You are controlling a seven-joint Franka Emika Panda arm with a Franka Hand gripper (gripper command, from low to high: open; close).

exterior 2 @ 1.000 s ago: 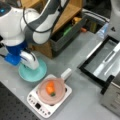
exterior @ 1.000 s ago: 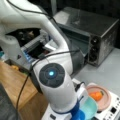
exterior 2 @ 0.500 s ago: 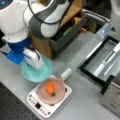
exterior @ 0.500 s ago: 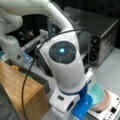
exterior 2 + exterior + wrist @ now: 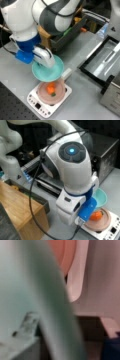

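Note:
My gripper [image 5: 49, 62] is shut on the rim of a teal bowl [image 5: 46, 72], which it holds well above the grey table. In the wrist view the bowl's rim [image 5: 37, 290] fills the picture beside one finger [image 5: 26, 323]. The bowl's near edge overlaps a pink bowl [image 5: 47, 96] that stands on a white kitchen scale [image 5: 37, 106]. An orange piece of food [image 5: 50, 87] lies in the pink bowl. In both front views the arm hangs over these things; the teal bowl [image 5: 102, 197], the orange food [image 5: 96, 215] and the pink bowl [image 5: 106, 221] show under the wrist.
A black toaster oven [image 5: 112, 97] with its door open and a tray [image 5: 105, 58] is at a front view's right. Behind the arm a dark bin [image 5: 68, 37] holds several items. A plastic bottle [image 5: 102, 30] stands beside it. A wooden box [image 5: 17, 207] fills the lower left.
The arm has carried the teal bowl to the right, from beside the scale to over the pink bowl's edge.

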